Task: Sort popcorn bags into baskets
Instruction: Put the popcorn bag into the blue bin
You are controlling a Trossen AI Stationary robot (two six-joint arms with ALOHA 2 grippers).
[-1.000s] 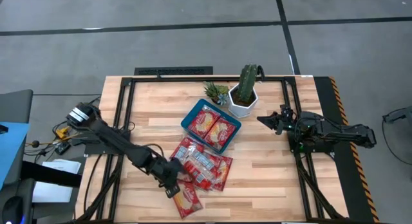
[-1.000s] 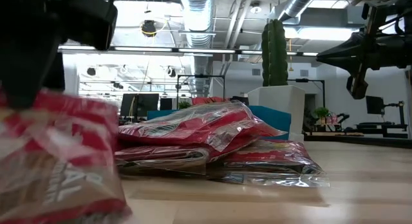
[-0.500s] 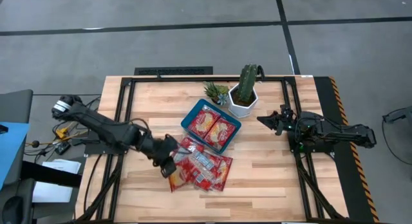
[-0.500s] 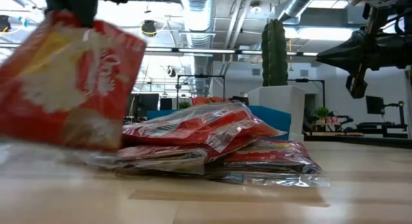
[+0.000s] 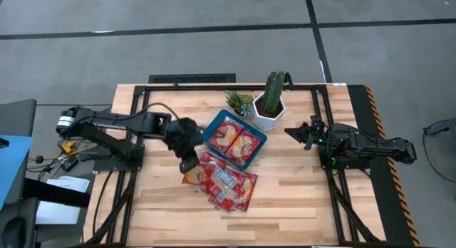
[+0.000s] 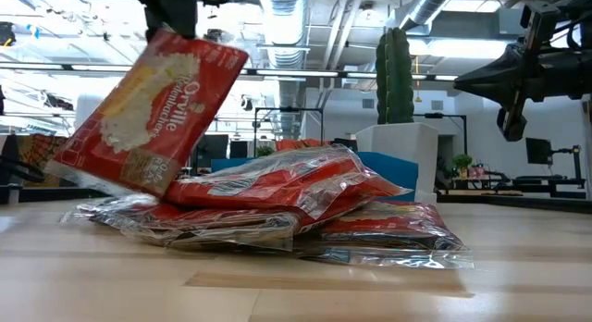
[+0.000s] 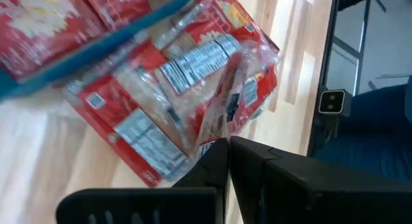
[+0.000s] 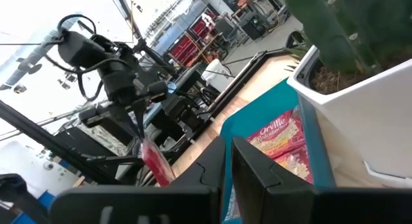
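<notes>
My left gripper (image 5: 189,164) hangs over the table's middle, just left of the teal tray (image 5: 211,126), and is shut on one red popcorn bag (image 6: 153,109). Two more bags (image 5: 235,140) lie flat in the tray. Several bags lie overlapping in a pile (image 5: 226,185) on the wood, on the near side of the tray; the low view shows this pile (image 6: 287,206) too. My right gripper (image 5: 291,132) hovers slightly open at the table's right, beside the cactus pot, touching nothing. My left gripper pinches the popcorn bag by its upper edge (image 6: 181,35) between the two fingers, coming from above and pointing down. The bag hangs tilted below the fingers, lifted off the table, with its lower end (image 5: 192,178) over the left edge of the pile.
A white hexagonal pot with a tall cactus (image 5: 271,105) stands just right of the tray's far end, with a small succulent (image 5: 239,102) beside it. Bare wood lies left of the pile and along the near edge. Black frame rails run along both table sides.
My left gripper has risen from low near the table's near edge and swung toward the far edge, toward the tray. The bag it holds has come off the table with it and now hangs clear beside the pile. The right arm kept still.
</notes>
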